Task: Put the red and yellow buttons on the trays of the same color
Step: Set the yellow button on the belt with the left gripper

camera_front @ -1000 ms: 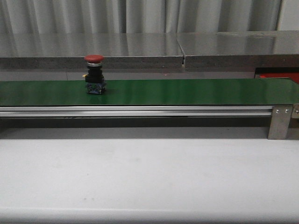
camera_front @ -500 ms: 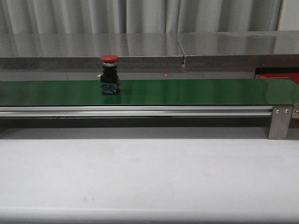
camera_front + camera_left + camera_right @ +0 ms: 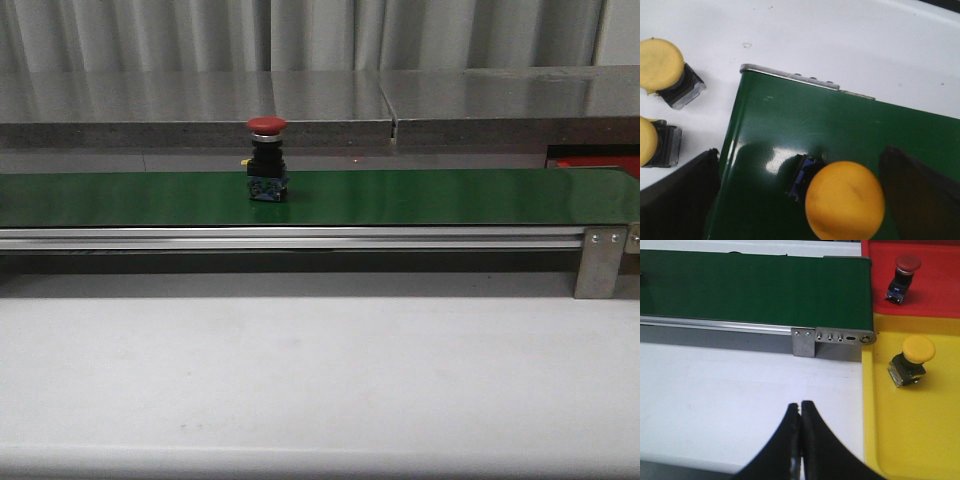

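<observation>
Green belt (image 3: 400, 197) carries red button (image 3: 267, 160) mid-length.

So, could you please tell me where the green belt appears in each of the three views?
Front view: green belt spans the picture's middle, carrying a red button.
Left wrist view: its end fills the lower picture, under a yellow button.
Right wrist view: along the top, ending beside the red tray.
Shared landmark: the belt's aluminium rail.
</observation>
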Tool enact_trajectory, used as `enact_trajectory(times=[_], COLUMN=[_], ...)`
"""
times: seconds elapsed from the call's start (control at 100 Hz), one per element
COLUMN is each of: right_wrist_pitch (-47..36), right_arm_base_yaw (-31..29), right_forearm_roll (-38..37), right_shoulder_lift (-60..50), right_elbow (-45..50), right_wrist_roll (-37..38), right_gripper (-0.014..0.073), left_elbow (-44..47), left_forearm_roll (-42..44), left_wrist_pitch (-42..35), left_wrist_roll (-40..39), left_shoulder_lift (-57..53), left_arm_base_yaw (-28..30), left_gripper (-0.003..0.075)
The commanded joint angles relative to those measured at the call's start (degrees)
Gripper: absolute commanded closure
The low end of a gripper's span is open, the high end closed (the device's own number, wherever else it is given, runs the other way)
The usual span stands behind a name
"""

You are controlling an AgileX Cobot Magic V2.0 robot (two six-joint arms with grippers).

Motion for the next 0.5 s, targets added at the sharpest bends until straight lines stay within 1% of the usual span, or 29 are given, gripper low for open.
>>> enact_trajectory(times=[0.0, 0.14, 0.34, 0.49], right_wrist_pitch=[-3.5, -3.5, -3.5, -3.5], right_arm_base_yaw=[0.0, 0.0, 0.0, 0.0], right_forearm_roll=[0.5, 0.6, 0.6, 0.6], right_shoulder_lift=[-0.1, -0.1, -0.1, -0.1], right_elbow=[-1.4, -1.4, -1.4, -1.4], right_wrist_roll=[-0.5, -0.5, -0.5, -0.5], right_gripper=[0.0660, 0.0660, 0.0660, 0.0660], left_elbow=[-1.7, -1.7, -1.6, 2.2], left_forearm_roll=[-1.7, -1.7, -1.7, -1.7], left_wrist_pitch=[-3.3, -4.9, -5.1, -5.8], left_wrist_roll=[-0.1, 0.0, 0.0, 0.0], left_shoulder_lift=[-5.6, -8.9, -14.0, -19.8], left_arm_base_yaw=[-1.6, -4.6, -8.7, -10.9], left_gripper=[0.0096, 0.0096, 0.0096, 0.0099])
